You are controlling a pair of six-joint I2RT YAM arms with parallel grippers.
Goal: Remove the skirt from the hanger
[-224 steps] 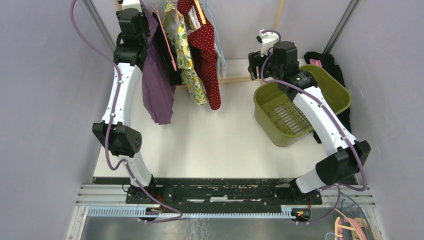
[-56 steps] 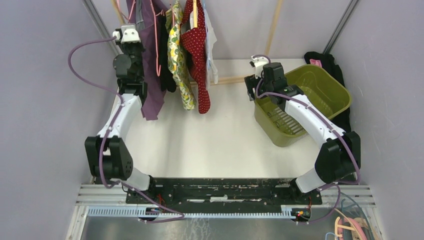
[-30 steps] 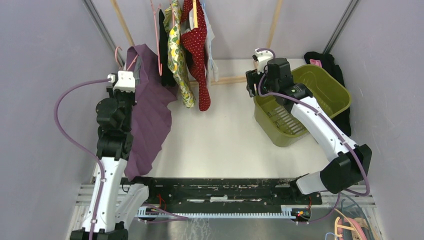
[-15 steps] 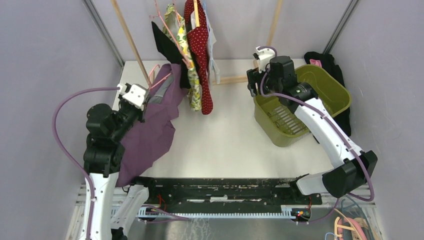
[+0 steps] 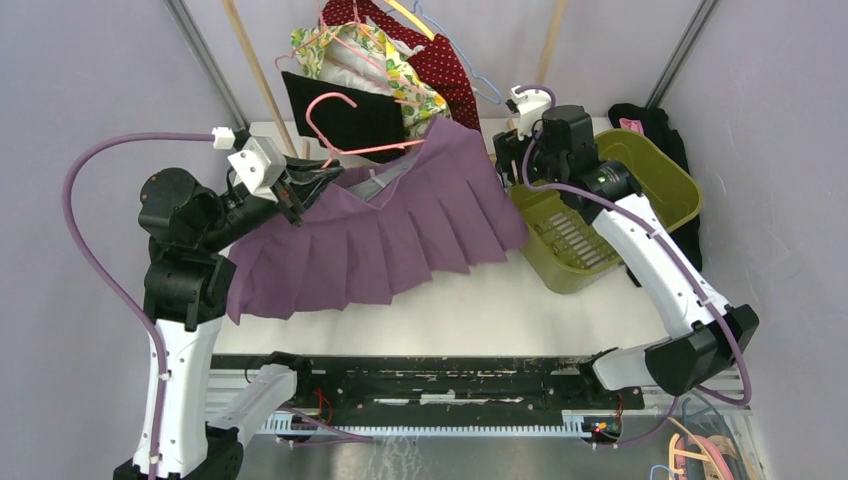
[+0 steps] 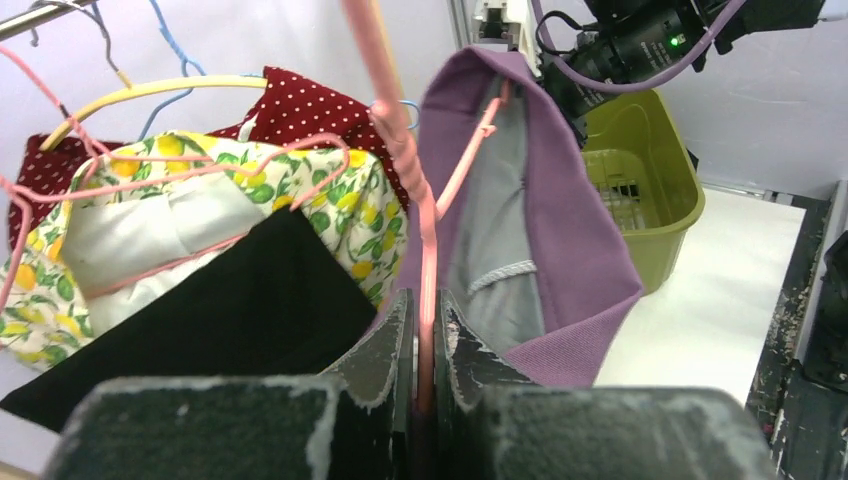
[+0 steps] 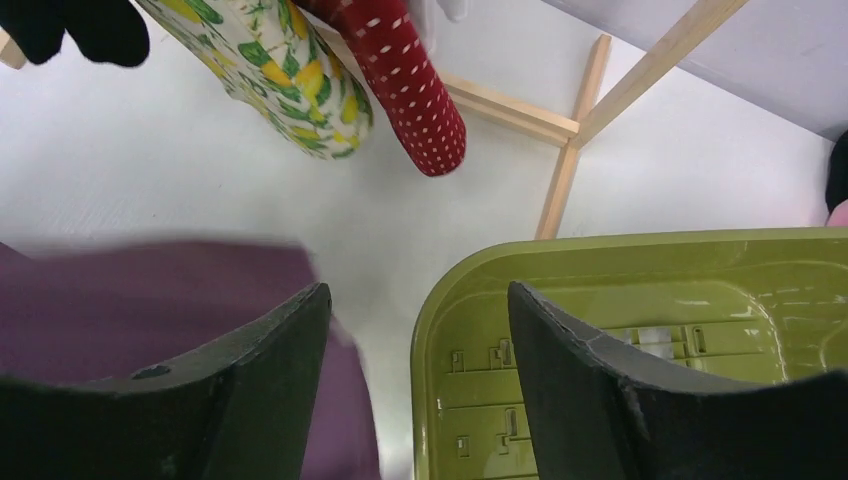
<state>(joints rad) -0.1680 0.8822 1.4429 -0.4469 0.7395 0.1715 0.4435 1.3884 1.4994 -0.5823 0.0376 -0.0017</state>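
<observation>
Top view — left gripper: pressed together on the pink hanger, held out above the table.
Top view — skirt: purple and pleated, on that hanger, fanned sideways from the left gripper toward the green basket; its far corner lies just beside the basket's near rim.
Top view, right gripper: raised near the skirt's far end.
Left wrist, fingers: pinching the hanger's wire below its twisted neck; the skirt's grey lining shows to the right, hung clothes to the left.
Right wrist, jaws: spread wide and holding nothing, with blurred skirt under one and the basket under the other.
</observation>
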